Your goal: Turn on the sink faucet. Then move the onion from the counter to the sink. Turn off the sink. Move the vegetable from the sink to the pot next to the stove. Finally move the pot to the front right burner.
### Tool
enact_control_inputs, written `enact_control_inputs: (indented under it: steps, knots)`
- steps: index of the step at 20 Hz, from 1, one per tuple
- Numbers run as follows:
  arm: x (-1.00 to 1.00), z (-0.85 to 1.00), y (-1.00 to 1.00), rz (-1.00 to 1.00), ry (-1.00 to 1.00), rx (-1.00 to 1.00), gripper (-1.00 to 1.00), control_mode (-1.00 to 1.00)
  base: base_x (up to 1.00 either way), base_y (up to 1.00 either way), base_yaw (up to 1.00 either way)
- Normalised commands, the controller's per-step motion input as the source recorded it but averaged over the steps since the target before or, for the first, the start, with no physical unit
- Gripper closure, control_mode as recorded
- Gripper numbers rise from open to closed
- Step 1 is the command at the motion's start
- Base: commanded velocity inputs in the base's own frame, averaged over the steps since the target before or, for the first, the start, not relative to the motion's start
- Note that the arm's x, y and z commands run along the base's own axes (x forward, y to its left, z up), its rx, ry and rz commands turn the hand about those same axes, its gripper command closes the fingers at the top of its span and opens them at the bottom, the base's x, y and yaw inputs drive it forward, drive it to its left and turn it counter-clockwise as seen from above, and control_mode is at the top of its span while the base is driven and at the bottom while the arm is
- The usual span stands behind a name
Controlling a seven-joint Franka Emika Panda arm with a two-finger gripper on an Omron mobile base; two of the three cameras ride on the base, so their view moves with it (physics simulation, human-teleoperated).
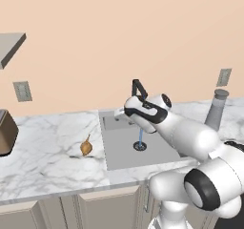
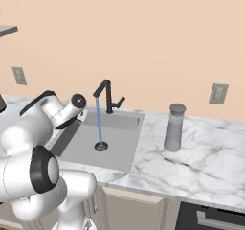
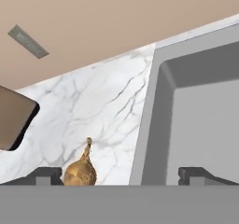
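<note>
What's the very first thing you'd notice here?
The thin blue stream of water running from the black faucet into the grey sink. Next, the little golden onion sitting on the marble counter left of the sink, and the tall grey jar on its right.

There is one slim matte-black faucet (image 2: 108,95) in the middle of the right base view, with one thin blue stream of water (image 2: 99,121) under its spout. There is one grey rectangular sink basin (image 1: 138,140) at the centre of the left base view. One small golden-brown onion (image 1: 86,147) lies left of centre. One grey cylindrical jar with a lid (image 2: 174,127) stands right of centre. Two grey wall outlets are visible, one at the left edge (image 1: 22,91) and one at the upper right (image 1: 224,77). One brown box-shaped object (image 1: 6,132) is at the left edge.
</note>
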Motion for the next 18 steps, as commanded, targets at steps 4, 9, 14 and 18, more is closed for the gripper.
enact_control_inputs:
  steps: [4,9,14,18]
  knots:
    - [0.02,0.00,0.31,-0.01,0.05,-0.01,-1.00,-1.00,0.00,0.00,0.00]
    - [-0.02,0.00,0.25,0.03,0.01,0.00,-1.00,-1.00,0.00,0.00,0.00]
    - [0.00,-0.01,0.56,0.00,0.05,-0.01,-1.00,-1.00,0.00,0.00,0.00]
    - [0.00,-0.10,0.55,0.00,0.08,-0.07,-1.00,-1.00,0.00,0.00,0.00]
